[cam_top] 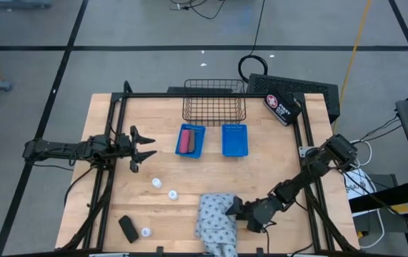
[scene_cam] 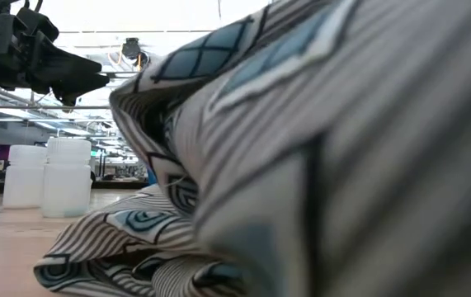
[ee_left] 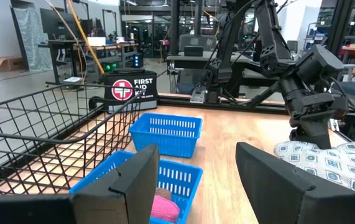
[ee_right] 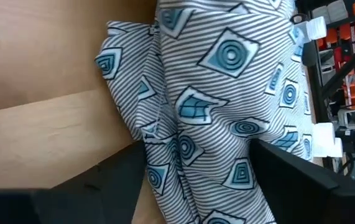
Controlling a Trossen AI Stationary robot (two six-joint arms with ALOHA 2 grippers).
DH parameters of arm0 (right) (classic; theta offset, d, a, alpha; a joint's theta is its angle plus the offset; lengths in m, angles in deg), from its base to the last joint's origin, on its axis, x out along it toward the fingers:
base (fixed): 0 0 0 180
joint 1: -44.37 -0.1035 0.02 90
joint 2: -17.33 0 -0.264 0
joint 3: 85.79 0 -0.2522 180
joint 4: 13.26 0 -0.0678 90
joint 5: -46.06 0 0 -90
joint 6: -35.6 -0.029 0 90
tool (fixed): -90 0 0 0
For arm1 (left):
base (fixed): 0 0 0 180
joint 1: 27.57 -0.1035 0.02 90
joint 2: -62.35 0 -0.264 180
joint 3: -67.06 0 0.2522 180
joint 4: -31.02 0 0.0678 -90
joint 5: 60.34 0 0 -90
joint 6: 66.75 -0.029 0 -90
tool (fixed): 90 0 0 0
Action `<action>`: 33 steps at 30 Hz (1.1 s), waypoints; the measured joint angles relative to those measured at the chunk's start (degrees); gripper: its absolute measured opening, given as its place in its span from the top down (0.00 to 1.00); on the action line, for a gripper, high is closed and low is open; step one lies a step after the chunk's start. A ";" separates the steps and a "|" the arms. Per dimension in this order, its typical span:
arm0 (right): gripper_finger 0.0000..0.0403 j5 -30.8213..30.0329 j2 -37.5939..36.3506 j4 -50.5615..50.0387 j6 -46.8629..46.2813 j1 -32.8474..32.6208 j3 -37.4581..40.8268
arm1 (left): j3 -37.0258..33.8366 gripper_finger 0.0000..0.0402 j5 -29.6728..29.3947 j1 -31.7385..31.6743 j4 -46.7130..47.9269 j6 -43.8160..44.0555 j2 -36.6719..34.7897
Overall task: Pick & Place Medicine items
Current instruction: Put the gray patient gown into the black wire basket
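We list the table (cam_top: pixel 261 178) first: a pale wooden top framed by black rails.

Wire basket (cam_top: pixel 214 101) — at the far edge, with nothing visible in it.

Patterned cloth (cam_top: pixel 214 220) — crumpled at the near edge, right of centre. The right gripper (cam_top: pixel 232 209) sits low at its right side, with the fabric lying between its parted fingers in the right wrist view; whether it has pinched the fabric we cannot tell. We judge the cloth to be the main obstacle: it may hide further items, and it blocks most of the low view.

First-aid pouch (cam_top: pixel 281 106) — black, red-and-white label, at the far right corner, apart from the work.

Two blue trays, side by side just near of the basket. The left tray (cam_top: pixel 191 140) holds the brown and pink pieces (cam_top: pixel 186 140); the right tray (cam_top: pixel 235 139) looks empty. So we count two items placed.

Left gripper (cam_top: pixel 145 148) — hovering left of the trays, fingers apart, holding nothing we can see.

Black piece (cam_top: pixel 128 228) — lying on the near left of the table, not yet picked.

White bottles — one (cam_top: pixel 156 183) and another (cam_top: pixel 172 193) near the middle, a third (cam_top: pixel 146 232) just beside the black piece. All remain on the wood, so we judge most of the task is still ahead.
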State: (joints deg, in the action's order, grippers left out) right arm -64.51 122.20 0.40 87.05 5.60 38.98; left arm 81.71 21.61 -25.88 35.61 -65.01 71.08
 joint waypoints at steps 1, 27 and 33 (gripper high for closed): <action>0.35 -0.09 0.04 0.47 -0.04 0.11 0.02 | 0.00 0.44 -0.01 0.00 -0.02 0.00 0.00; 0.96 2.26 -7.71 0.90 -32.93 4.58 0.52 | 0.00 0.44 -0.01 0.00 -0.02 0.00 0.00; 0.96 2.57 -17.53 -3.98 -36.37 4.42 0.39 | 0.00 0.44 -0.01 0.00 0.07 0.00 0.00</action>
State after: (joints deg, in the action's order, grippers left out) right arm -61.94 104.67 -3.58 50.68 10.02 39.37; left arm 81.71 21.60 -25.88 35.67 -65.01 71.08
